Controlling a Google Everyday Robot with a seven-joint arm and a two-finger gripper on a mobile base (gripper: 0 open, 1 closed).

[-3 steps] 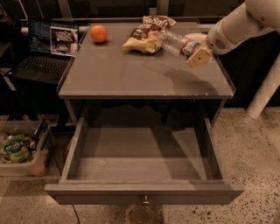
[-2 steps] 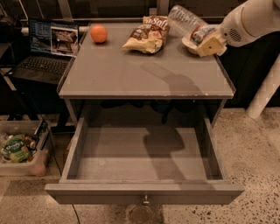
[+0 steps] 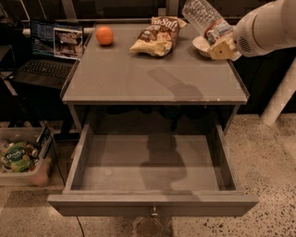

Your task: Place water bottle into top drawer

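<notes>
Speckled floor (image 3: 273, 157) surrounds your grey tabletop (image 3: 138, 78). At left an open laptop (image 3: 51, 51) glows, with a clear bin (image 3: 21, 159) on the floor below it. A white post (image 3: 279, 98) stands at right. The hand (image 3: 217, 41) grips the water bottle (image 3: 201, 14) over the tabletop's far right corner.

Your gripper (image 3: 217, 42), above the right rear corner of the worktop (image 3: 138, 78), is clamped around the water bottle (image 3: 201, 16), so its cap end and part of its label are hidden from you. The arm (image 3: 268, 25) is cut off at the right. The back of the top drawer (image 3: 138, 162) lies in shadow beneath the worktop's front edge.
</notes>
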